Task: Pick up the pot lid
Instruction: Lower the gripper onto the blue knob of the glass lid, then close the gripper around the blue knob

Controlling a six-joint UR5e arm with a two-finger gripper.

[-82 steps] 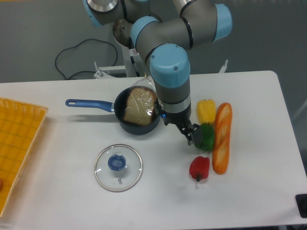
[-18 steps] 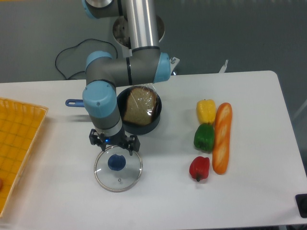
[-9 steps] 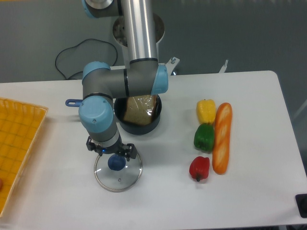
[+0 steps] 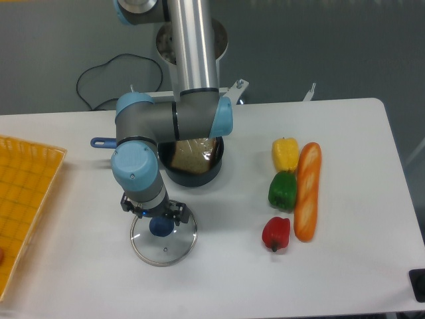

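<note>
While the gripper (image 4: 154,208) hangs with fingers spread — nothing held — the blue knob (image 4: 161,226) sits at its 5 o'clock in view, glass lid (image 4: 170,244) flat on the table (image 4: 229,279) (round, no long axis).

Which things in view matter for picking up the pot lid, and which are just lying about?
For the job:
- glass pot lid
- its blue knob
- gripper, open above the lid

Just lying about:
- pan with something brown inside
- yellow pepper
- green pepper
- red pepper
- long bread
- yellow basket
</note>
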